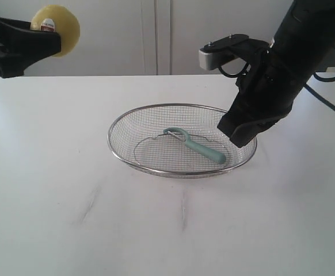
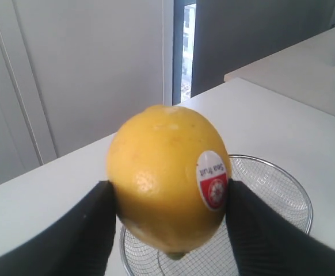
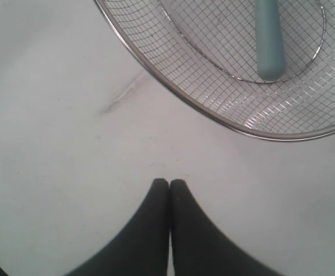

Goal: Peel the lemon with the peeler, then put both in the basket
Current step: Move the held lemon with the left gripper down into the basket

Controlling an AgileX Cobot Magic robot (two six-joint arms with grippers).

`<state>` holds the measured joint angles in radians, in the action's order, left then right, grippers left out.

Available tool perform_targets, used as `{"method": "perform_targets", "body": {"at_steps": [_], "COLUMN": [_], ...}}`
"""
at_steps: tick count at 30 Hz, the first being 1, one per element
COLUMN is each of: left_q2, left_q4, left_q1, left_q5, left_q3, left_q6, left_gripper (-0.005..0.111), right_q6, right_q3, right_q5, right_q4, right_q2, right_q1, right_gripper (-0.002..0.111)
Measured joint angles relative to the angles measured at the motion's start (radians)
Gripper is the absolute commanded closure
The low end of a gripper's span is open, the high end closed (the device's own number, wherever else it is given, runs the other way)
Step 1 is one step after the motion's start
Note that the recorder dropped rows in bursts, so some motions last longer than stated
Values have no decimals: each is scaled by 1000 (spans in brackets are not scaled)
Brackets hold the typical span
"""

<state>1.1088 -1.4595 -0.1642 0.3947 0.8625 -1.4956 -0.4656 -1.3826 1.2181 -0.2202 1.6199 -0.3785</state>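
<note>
Yellow lemon (image 2: 166, 178) held aloft, peeler (image 1: 200, 147) in basket (image 1: 110, 138) — apparently flat

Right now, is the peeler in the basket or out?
In: the peeler lies flat on the mesh floor of the basket, inside its rim.

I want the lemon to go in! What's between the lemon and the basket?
Nothing: the outside view shows only bare white table between the lemon and the basket.

Stickered yellow lemon (image 2: 167, 181) held aloft; teal peeler (image 1: 196, 145) lies inside wire-mesh basket (image 1: 121, 123).
</note>
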Motion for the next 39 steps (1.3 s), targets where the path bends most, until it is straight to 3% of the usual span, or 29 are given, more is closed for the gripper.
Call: {"method": "perform_targets", "body": {"at_steps": [11,15,22,29,39], "left_q2": [134,183,268,384,651], "left_q4": [54,219,662,1039,1086], "left_q1": [0,-16,-96,-163,-293], "left_q5": [8,-4,-15,105,133], "left_q3": [101,158,281,443,684], "left_q6": [82,193,543,899,1001], "left_gripper": [107,107,107,107,107], "right_q6": [2,2,2,2,2], "right_q3": [0,0,0,0,0], "right_q5": [0,0,0,0,1], "right_q4": [0,0,0,0,0], "right_q2": [0,0,0,0,0], "right_q1": [0,0,0,0,0], "right_gripper": [108,108,108,108,108]}}
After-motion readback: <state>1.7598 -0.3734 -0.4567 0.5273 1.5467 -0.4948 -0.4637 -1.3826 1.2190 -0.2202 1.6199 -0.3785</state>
